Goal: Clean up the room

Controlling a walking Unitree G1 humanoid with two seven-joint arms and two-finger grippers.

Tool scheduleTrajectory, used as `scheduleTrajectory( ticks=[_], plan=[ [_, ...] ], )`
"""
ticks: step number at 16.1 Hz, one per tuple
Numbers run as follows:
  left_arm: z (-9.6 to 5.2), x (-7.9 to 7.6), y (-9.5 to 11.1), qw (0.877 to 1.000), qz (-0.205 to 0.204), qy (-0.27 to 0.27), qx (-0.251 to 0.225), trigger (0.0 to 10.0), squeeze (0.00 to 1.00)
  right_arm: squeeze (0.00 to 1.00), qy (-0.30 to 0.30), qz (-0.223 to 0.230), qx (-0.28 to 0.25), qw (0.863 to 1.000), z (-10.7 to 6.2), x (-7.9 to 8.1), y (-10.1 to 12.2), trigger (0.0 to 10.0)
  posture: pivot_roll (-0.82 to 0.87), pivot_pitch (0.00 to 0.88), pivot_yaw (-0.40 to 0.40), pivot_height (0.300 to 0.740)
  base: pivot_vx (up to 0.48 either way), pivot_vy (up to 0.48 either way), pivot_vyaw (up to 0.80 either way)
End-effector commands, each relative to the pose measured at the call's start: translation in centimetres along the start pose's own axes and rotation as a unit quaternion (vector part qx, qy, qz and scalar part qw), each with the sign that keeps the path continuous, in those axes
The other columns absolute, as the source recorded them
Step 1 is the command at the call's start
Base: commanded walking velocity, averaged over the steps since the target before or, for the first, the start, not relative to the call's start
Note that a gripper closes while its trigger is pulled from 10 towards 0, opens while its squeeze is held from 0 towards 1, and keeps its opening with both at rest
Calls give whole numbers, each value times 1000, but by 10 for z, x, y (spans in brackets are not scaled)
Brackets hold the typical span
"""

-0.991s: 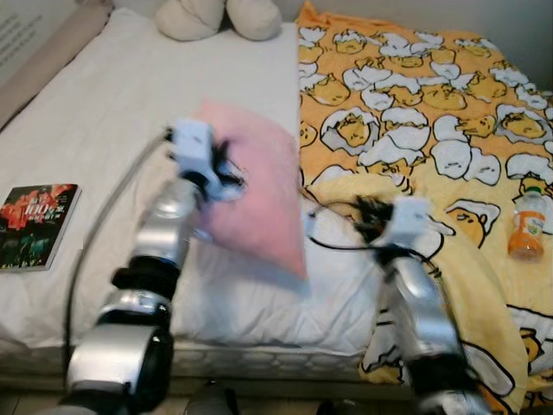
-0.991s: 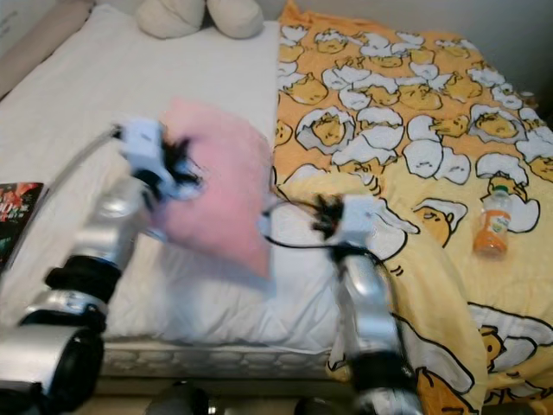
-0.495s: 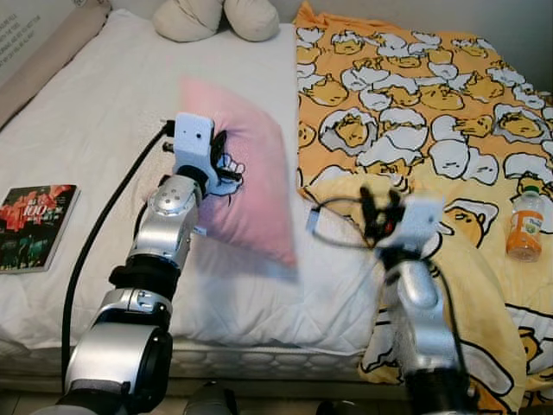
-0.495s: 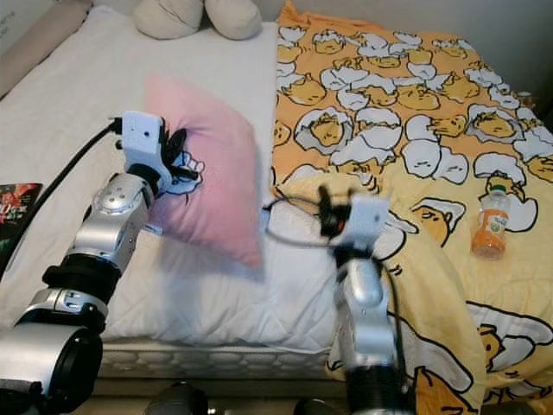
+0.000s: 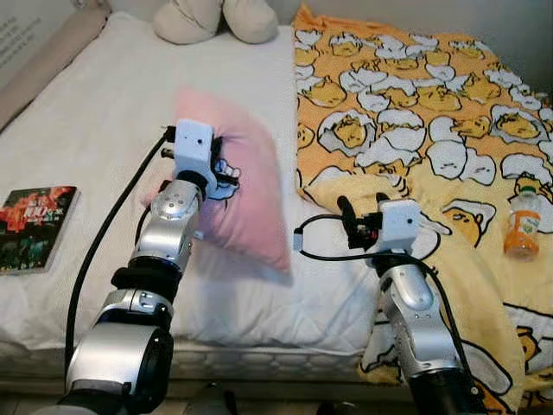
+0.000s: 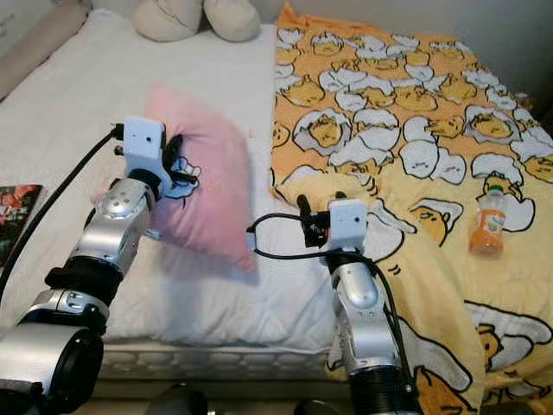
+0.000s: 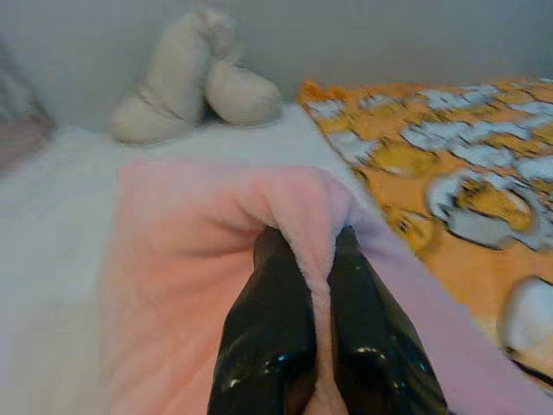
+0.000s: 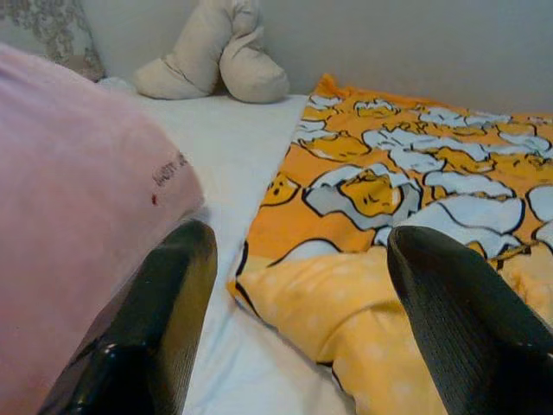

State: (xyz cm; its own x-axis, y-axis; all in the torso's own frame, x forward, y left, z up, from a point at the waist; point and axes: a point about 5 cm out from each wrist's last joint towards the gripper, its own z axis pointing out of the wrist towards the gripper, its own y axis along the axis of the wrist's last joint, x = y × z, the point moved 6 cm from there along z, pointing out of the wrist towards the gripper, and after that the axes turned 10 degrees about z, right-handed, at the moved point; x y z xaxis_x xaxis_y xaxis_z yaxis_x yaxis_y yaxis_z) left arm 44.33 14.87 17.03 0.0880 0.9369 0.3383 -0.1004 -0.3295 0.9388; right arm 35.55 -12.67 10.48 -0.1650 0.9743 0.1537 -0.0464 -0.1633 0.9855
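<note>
**Pink pillow held up over the white sheet**

The pink pillow (image 5: 246,194) is soft and fuzzy, with a small dark line of lettering on one face. It is lifted off the white mattress, tilted, its lower corner pointing toward 5 o'clock. A fold of its edge is pinched between the black fingers (image 7: 268,324) of the left gripper (image 7: 318,285), at about 9 o'clock on the pillow. Its outline is slightly blurred.

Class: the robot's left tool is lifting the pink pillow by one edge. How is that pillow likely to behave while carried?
Probably floppy: the pink pillow hangs from the left tool, its plush edge bunched between the fingers. Likely light, since a single pinch holds it up. The fuzzy fabric seems unlikely to slip, though it may swing.
</note>
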Motion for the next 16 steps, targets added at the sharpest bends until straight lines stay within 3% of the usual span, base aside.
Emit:
scheduleTrajectory(
  ticks=[1, 3, 8, 14, 16],
  plan=[
    [2, 16, 26, 998, 34, 28, -52, 10000, 0, 0, 8, -3, 11, 1000, 2, 2, -3, 10000, -32, 0, -7, 740, 0, 480, 0],
    [3, 18, 17, 999, 16, 31, -31, 10000, 0, 0, 9, 0, 15, 1000, 0, 3, -6, 10000, -33, 0, -4, 740, 0, 480, 0],
    [1, 21, 6, 999, 18, 48, -16, 10000, 0, 0, 16, -4, 29, 999, -2, 4, -12, 10000, -41, 0, -3, 740, 0, 475, 0],
    [4, 49, 39, 991, 77, 84, -74, 10000, 0, 0, 32, 0, 48, 998, -4, 10, -21, 10000, -32, 0, -14, 740, 0, 467, 0],
    [6, 58, 42, 989, 94, 91, -72, 10000, 0, 0, 37, 1, 50, 998, -3, 13, -23, 10000, -29, 0, -14, 740, 0, 456, 0]
  ],
)
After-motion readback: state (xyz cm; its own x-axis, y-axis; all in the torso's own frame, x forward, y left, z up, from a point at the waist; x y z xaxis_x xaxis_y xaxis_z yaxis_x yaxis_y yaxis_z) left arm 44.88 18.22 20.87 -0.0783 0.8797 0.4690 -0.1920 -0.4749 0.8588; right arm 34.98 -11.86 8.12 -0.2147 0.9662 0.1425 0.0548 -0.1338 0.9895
